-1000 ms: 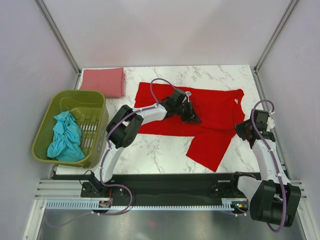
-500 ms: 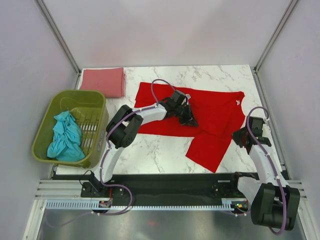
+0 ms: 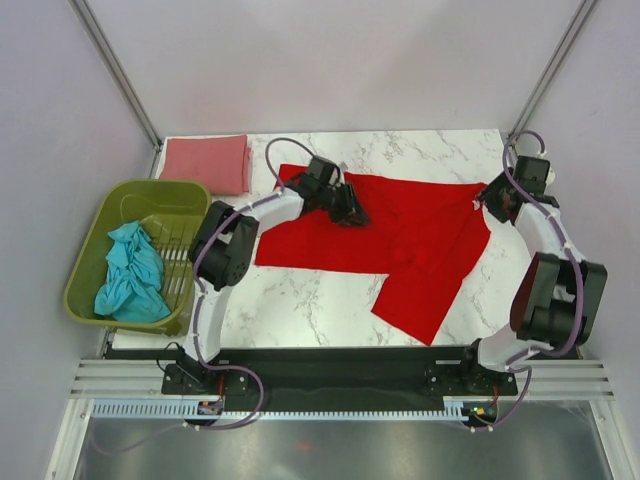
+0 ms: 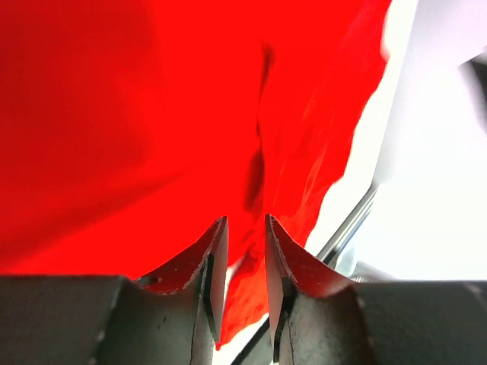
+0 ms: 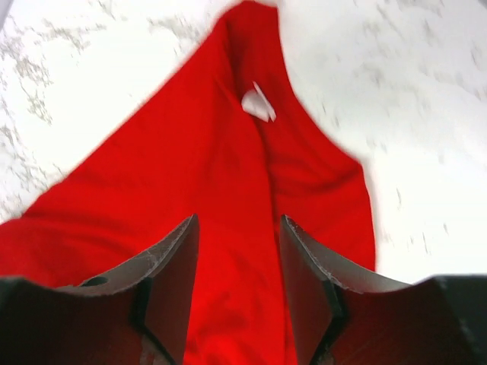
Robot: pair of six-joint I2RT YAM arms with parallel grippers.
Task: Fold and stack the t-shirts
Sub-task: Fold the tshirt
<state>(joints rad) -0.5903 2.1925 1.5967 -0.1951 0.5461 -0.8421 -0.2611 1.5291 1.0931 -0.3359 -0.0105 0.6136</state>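
We were mid-fold on red t-shirt (image 3: 425, 235): left gripper (image 4: 245, 225) narrowly parted over its far-left part, right gripper (image 5: 237, 222) wide above its neck label (image 5: 259, 104) (nothing held). Next move prob. needs fresh grasps w/ both.

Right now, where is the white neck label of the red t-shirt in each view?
Top external: neck label at the right edge of the red t-shirt.
Left wrist: not in it.
Right wrist: label upper middle, ahead of the fingers.
Shared landmark: the red t-shirt's cloth.
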